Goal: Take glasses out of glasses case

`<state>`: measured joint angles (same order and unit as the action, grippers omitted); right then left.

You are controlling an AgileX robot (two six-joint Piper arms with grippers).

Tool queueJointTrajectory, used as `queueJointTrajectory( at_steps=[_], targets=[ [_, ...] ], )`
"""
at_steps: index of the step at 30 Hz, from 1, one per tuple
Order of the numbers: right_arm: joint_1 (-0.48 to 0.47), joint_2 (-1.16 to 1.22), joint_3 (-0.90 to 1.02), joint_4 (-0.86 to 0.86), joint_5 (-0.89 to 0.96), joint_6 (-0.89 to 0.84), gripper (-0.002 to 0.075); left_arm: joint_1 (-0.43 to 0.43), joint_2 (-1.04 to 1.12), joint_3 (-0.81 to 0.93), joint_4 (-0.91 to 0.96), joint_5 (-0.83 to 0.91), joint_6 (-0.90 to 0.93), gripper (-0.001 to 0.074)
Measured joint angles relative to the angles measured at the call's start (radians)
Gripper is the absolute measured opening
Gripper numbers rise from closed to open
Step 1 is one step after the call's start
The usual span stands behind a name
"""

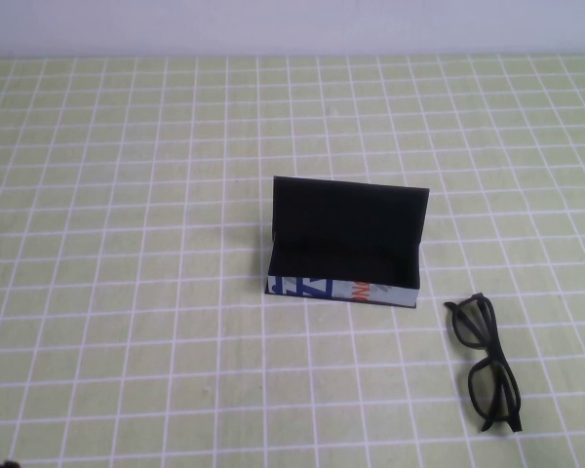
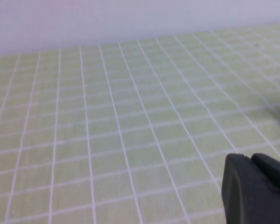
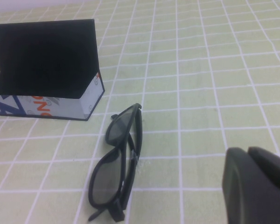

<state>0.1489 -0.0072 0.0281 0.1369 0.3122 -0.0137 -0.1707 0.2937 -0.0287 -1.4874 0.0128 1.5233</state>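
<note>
Glasses (image 1: 487, 366) lie folded on the checked tablecloth (image 1: 127, 244), outside the glasses case (image 1: 346, 239), at roughly 4 o'clock from it and just apart from its right end. Judged from this layout, the removal itself appears complete.

Handling (a judgement from appearance): the frame looks like light, rigid black plastic with a smooth, somewhat slippery surface. The lenses are the part to avoid, since they could scratch or pop out under pinch load. The best hold is across the bridge or on the thick upper rim near a hinge, where the material is stoutest. The folded arms are thin and would flex or swing if pinched alone.

Nearest the robot, the right gripper (image 3: 259, 186) sits at about 3 o'clock from the glasses in its wrist view, clear of them and clenched on nothing. The left gripper (image 2: 256, 189) appears only as a dark edge over bare cloth, far from both items; it too is clenched on nothing.

Farther out, the case stands with its lid (image 1: 351, 210) raised nearly upright at 12 o'clock, interior dark and apparently empty, printed white strip (image 1: 336, 290) facing the robot.
</note>
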Motion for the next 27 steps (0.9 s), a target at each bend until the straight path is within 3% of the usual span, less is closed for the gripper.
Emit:
queueJointTrajectory(
  at_steps=[7,10,17,27],
  targets=[
    [0.0,0.0,0.0,0.0,0.0,0.0,-0.0018,0.021,-0.012,-0.046,1.02,-0.097,-1.012,-0.0004],
    [0.0,0.0,0.0,0.0,0.0,0.0,-0.0018,0.045,-0.057,-0.029,1.242,-0.15,-1.248,-0.0004],
    [0.0,0.0,0.0,0.0,0.0,0.0,-0.0018,0.067,-0.231,0.05,1.372,-0.151,-1.353,-0.0004],
    [0.0,0.0,0.0,-0.002,0.002,0.0,-0.0018,0.067,-0.305,0.052,1.436,0.219,-1.399,-0.0004]
  ],
)
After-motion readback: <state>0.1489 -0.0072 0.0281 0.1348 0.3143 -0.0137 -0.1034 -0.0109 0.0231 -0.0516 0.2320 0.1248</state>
